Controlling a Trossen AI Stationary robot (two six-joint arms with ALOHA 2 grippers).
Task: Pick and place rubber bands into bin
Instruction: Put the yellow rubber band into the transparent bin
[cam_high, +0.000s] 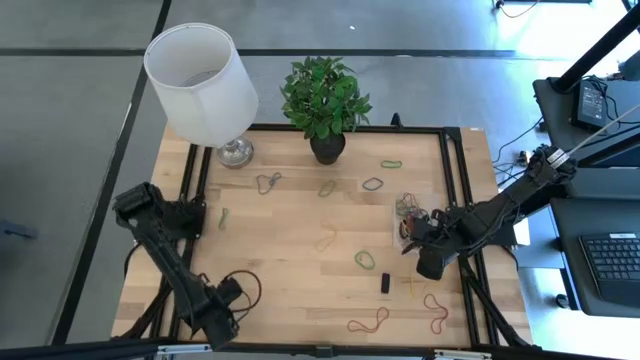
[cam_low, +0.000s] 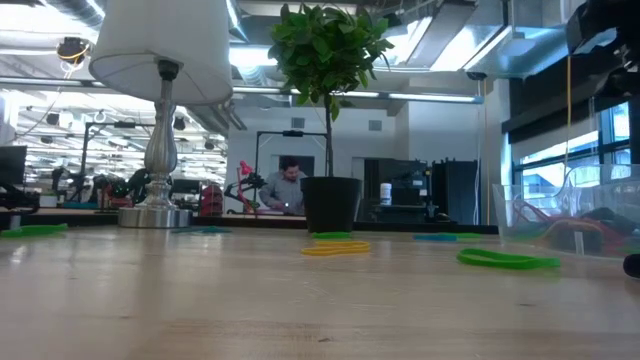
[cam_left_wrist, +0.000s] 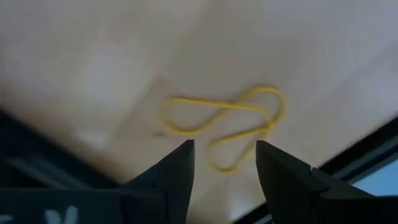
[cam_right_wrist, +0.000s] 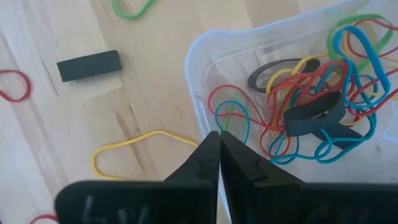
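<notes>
Left gripper (cam_left_wrist: 221, 163) sits low at the table's near-left corner, fingers apart and empty, a twisted yellow rubber band (cam_left_wrist: 224, 124) lying on the wood just ahead of the tips; it is not held.

Loose bands are left across the table (cam_high: 290, 290): a dark one near the lamp (cam_high: 200, 75), a green band (cam_high: 364, 260) in the middle, a red band (cam_high: 368, 321) along the near edge, more green ones by the plant pot (cam_high: 327, 148). A small black band (cam_high: 385, 283) is also part of the job.

The clear bin (cam_right_wrist: 205, 46) sits at the right side, already holding a tangle of red, blue, yellow and green bands. Right gripper (cam_right_wrist: 219, 158) hovers at the bin's rim, fingers pressed together, a yellow band hanging from them.

Judgement: partly done, with roughly a dozen bands to collect.
</notes>
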